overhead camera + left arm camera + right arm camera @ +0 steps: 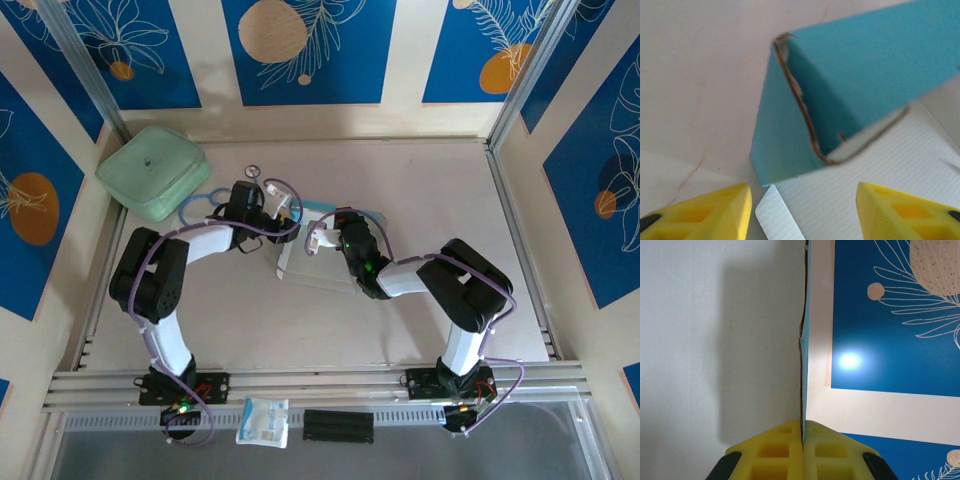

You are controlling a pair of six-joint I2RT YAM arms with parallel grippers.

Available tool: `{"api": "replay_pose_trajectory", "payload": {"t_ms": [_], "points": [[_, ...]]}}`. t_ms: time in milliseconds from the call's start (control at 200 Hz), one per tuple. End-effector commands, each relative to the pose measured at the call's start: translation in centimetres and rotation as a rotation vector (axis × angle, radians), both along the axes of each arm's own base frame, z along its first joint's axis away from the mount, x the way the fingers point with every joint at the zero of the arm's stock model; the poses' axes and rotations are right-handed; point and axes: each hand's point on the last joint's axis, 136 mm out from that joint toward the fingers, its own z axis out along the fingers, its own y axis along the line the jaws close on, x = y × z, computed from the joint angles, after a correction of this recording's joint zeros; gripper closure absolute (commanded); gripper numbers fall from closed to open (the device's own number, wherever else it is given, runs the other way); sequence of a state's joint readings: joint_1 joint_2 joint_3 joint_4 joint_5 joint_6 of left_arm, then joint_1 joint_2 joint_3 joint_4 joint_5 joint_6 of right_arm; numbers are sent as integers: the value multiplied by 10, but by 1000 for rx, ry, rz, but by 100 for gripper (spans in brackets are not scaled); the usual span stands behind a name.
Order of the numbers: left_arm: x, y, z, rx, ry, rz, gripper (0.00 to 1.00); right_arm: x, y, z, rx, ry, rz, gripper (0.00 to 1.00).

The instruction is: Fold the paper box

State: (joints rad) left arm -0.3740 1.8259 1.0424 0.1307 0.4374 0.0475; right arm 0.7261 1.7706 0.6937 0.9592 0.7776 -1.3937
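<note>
Step in hand is mid-fold. The paper box (305, 268) lies at the centre of the table (420, 200) between your 2 arms, only partly formed. Right gripper (803, 432) pinches 1 wall panel (790, 340), standing it upright. Left gripper (801, 189) is spread, holding nothing, just short of a raised blue flap (865, 75). Next move, probably: push that flap over with the left, with the right bracing its wall.

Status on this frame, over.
Left gripper open above paper box, one side folded up. Right gripper shut on its edge. Green case apart, far left.
</note>
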Motion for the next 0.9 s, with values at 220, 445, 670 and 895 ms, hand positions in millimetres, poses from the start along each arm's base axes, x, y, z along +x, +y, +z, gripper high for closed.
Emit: {"api": "replay_pose_trajectory", "payload": {"t_ms": [220,445,670,895], "points": [[21,-9,9,-55,-18,10,55,-6,4,-23,-34,79,29,100],[26,-7,4,-27,-13,41,66,-6,3,-24,-35,81,28,100],[30,-7,-5,31,-17,93,73,-7,5,-25,-31,83,31,100],[40,-6,-14,84,-28,207,78,-7,7,-24,-33,80,33,100]]}}
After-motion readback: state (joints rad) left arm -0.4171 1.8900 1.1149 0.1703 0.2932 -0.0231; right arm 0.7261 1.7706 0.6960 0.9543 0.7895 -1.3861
